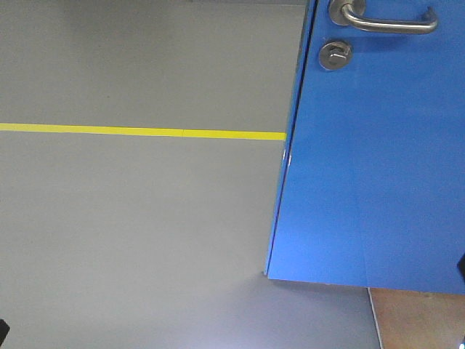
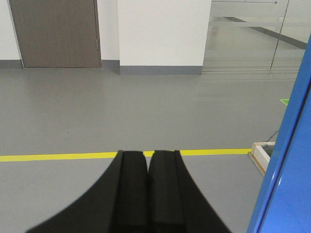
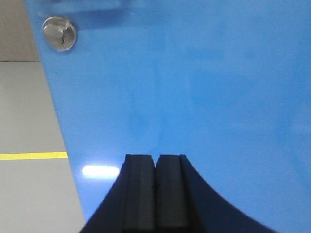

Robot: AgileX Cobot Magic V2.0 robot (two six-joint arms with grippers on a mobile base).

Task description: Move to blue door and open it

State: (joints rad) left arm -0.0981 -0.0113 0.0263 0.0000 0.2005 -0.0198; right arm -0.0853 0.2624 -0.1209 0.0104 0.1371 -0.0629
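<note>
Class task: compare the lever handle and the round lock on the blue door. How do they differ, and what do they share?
The lever handle is a long bar lying horizontal; the round lock is a small flat disc. The handle sits above, the lock below. Both are silver metal, near the blue door's left edge.

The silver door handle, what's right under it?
Under the handle sits a round silver lock, then plain blue door. Whatever is behind the door is hidden.

Floor (image 1: 131, 240): smooth grey, faintly glossy.
Yellow line (image 1: 138, 131): taped flat on the floor, ran from 9 o'clock toward 3 o'clock.
Brown patch (image 1: 418, 320): lay at 5 o'clock.
</note>
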